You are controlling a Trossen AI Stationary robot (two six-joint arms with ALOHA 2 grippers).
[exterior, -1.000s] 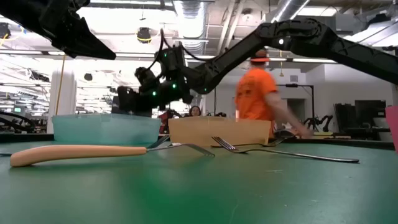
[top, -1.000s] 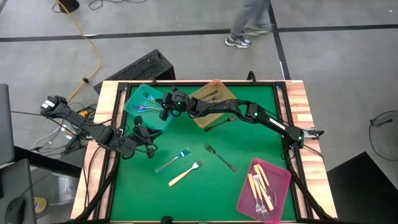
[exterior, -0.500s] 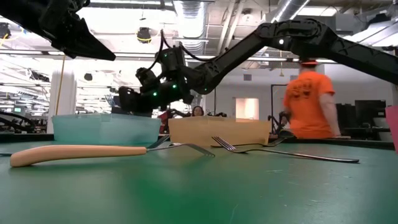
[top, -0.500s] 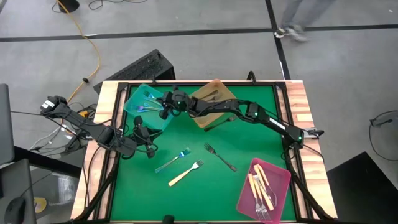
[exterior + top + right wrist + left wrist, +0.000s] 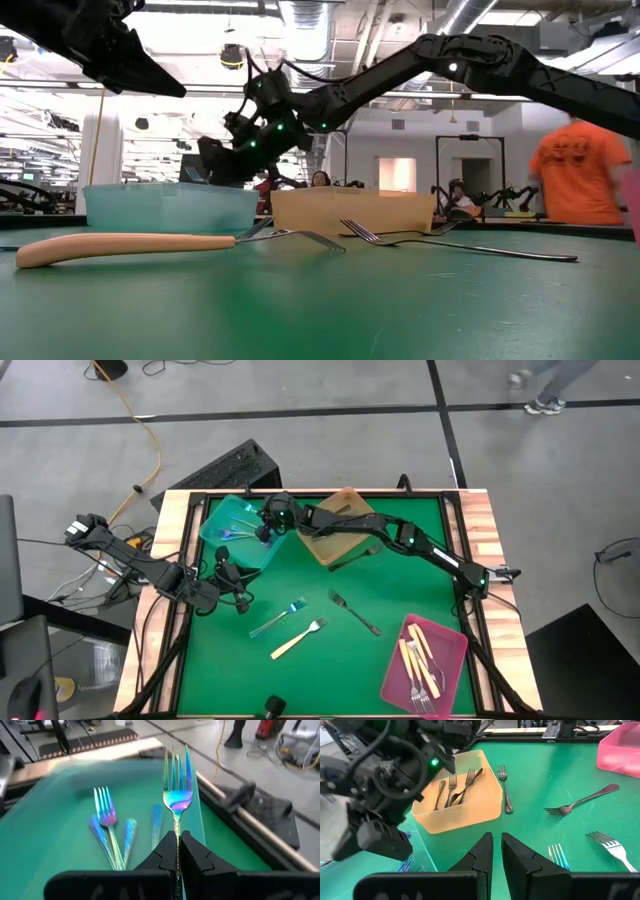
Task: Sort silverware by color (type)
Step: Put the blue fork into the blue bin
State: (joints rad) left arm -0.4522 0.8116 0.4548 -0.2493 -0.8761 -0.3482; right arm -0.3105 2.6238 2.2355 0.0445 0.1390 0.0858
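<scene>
Left gripper [image 5: 238,598] idle over the green bench [image 5: 390,580], fingers [image 5: 481,852] nearly together, holding nothing. Right gripper [image 5: 178,839] fingers pinched on iridescent fork [image 5: 175,790] handle, tines pointing away, above teal tray [image 5: 228,520]. More iridescent pieces [image 5: 107,827] lie in the tray beyond the fingers.

A translucent teal plastic tray [image 5: 228,520] sits upper left of the green table mat [image 5: 380,575], just beside an amber plastic tray [image 5: 340,512] (centre top). A pink plastic tray [image 5: 448,643] lies lower right; a person in an orange shirt [image 5: 580,180] stands at the low view's right edge.
</scene>
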